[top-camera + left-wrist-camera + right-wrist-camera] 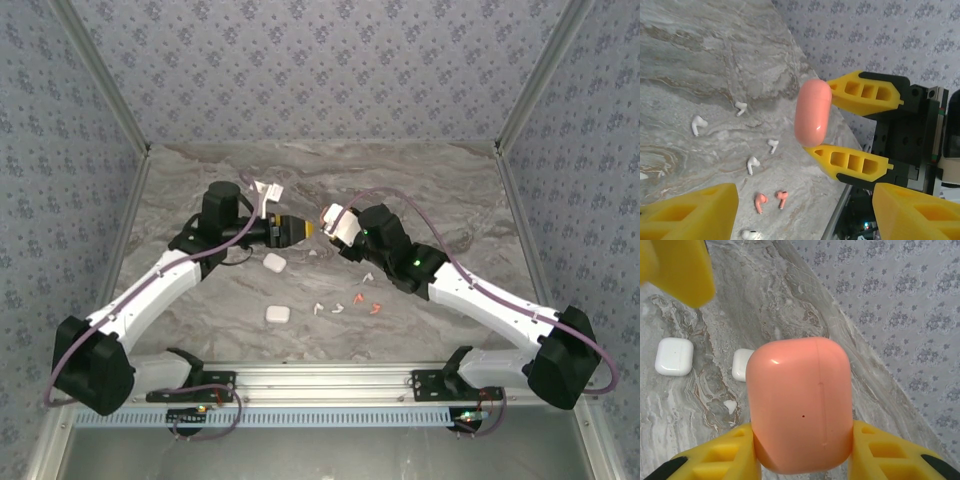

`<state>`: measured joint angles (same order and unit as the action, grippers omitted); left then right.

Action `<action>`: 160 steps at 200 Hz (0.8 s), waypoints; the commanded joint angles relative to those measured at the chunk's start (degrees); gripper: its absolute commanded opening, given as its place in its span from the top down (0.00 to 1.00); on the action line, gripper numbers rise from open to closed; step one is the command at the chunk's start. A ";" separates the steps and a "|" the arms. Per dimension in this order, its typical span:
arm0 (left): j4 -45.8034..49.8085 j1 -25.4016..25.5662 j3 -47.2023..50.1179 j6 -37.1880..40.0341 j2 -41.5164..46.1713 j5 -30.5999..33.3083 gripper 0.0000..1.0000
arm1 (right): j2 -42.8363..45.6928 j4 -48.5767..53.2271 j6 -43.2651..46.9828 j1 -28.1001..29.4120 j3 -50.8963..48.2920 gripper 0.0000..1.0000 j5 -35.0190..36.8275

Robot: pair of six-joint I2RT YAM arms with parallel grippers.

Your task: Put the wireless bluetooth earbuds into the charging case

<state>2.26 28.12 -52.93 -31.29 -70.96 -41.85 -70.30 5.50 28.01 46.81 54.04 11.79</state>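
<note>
Far white case (274, 263) and near white case (278, 313) lie shut on the desk (200, 180), apart from each other. My left pincer (303, 228) is raised just right of them, fingers (690, 212) apart with nothing between them, nose pointing at the right pincer. The earbuds lie loose on the desk toward the near side. The white earbuds (698, 124) are spread out, and the two orange earbuds (760, 201) lie side by side. My right pincer (802, 430) is clamped on the pink case (800, 405), which is closed, clear of the desk and facing the left pincer.
</note>
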 commanded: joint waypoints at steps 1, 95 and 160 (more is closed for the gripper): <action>-3.60 1.52 -2.78 0.57 -1.30 -1.84 0.32 | 0.52 -1.67 1.64 0.83 0.72 0.60 -1.03; -6.66 3.45 -4.20 -1.65 -6.36 -1.23 0.56 | 0.25 -2.24 -0.70 2.04 0.60 0.59 -2.11; -8.50 3.84 -3.72 -2.20 -6.46 -1.99 0.67 | -0.22 -2.03 -1.42 2.24 1.06 0.59 -3.55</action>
<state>-3.66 31.33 -55.05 -33.26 -77.36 -42.24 -70.32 4.45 27.88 48.53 54.04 9.43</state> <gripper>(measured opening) 0.349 0.411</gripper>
